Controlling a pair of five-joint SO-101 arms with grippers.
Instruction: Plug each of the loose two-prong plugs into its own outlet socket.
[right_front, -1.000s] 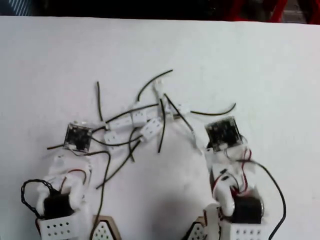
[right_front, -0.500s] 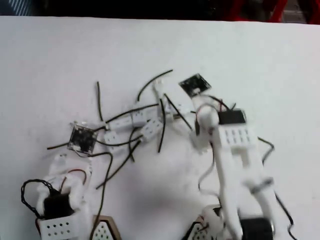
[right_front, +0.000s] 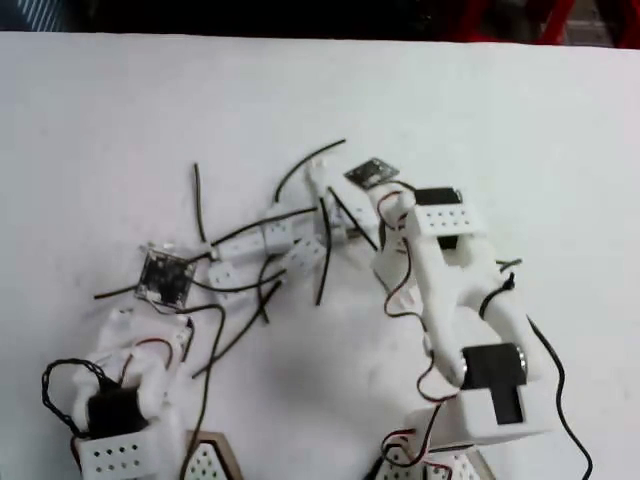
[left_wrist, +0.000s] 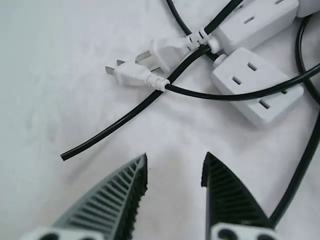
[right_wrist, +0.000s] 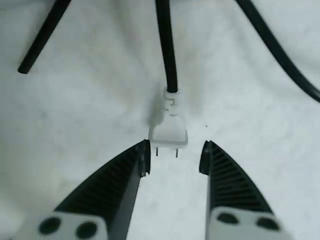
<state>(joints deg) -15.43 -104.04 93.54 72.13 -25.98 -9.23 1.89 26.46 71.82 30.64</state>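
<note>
Bright, even light on the table (soft shadow beside the plug).

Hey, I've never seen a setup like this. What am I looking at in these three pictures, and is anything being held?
These are two small robot arms at a white table. One picture looks down from overhead; the other two come from a camera on each arm's wrist. On the table lie black cords and white outlet sockets. The left claw is open, with two loose plugs beyond it. The right claw is open, one plug just at its tips. Nothing is held.
</note>
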